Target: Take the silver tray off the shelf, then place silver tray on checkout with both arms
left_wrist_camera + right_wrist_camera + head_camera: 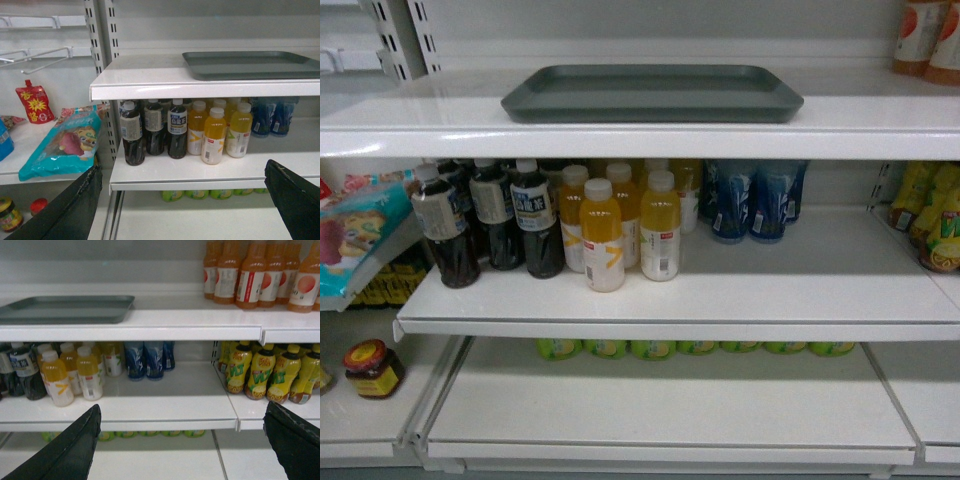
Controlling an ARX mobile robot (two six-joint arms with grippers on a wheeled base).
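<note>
The silver tray (652, 92) lies flat on the top shelf (620, 135), its long side along the front lip. It also shows in the left wrist view as the silver tray (252, 65) at upper right, and in the right wrist view as the silver tray (67, 308) at upper left. My left gripper (182, 167) is open and empty, above and in front of the tray. Likewise open and empty, my right gripper (182, 407) hangs high before the shelves. Neither gripper shows in the head view. The checkout is out of view.
Dark, yellow and blue bottles (602, 233) crowd the middle shelf under the tray. Orange bottles (260, 272) stand on the top shelf right of the tray. Yellow bottles (270, 370) fill the right bay. Snack bags (65, 142) and wire hooks (45, 55) sit left.
</note>
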